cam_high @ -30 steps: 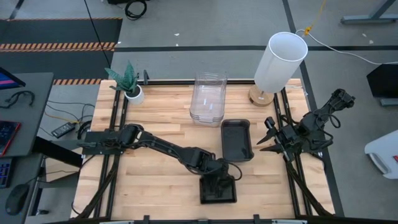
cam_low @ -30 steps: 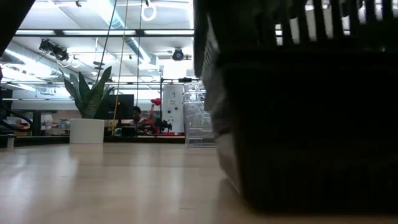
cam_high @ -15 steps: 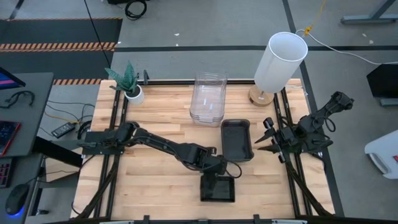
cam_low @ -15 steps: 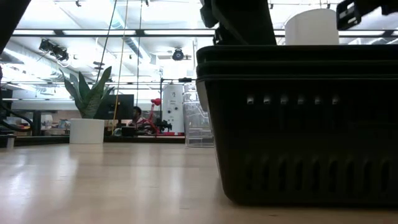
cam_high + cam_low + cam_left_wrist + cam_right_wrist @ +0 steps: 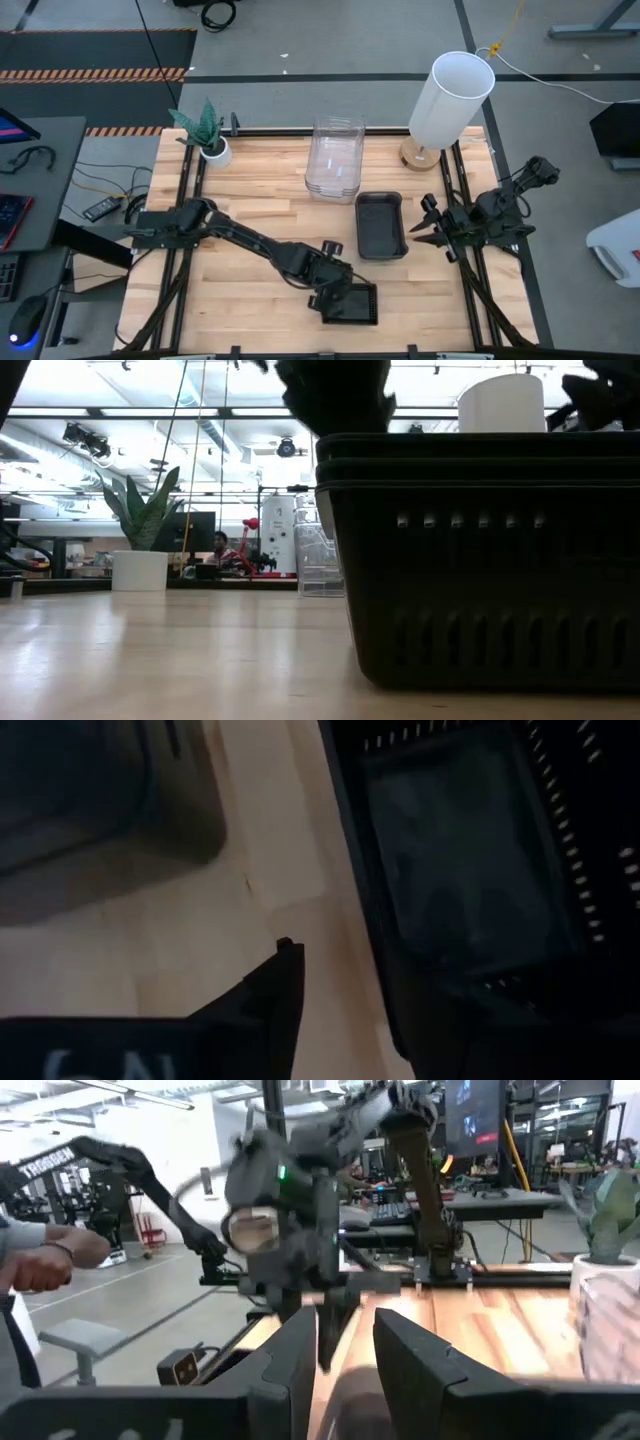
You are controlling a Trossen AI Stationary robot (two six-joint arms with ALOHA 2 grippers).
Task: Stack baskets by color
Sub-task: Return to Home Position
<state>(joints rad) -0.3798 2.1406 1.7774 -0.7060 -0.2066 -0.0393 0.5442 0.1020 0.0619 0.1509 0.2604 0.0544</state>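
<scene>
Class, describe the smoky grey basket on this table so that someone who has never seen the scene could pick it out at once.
Find the tall white lamp at the wooden table's far right corner. Nearer the front and slightly left of it lies the smoky grey basket, between the clear baskets and the black mesh basket. It alone is dark, solid-walled and round-cornered.

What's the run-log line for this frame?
clear stack back | grey stack mid-table | black stack front | left arm beside black stack | right arm far right, jaws open
</scene>
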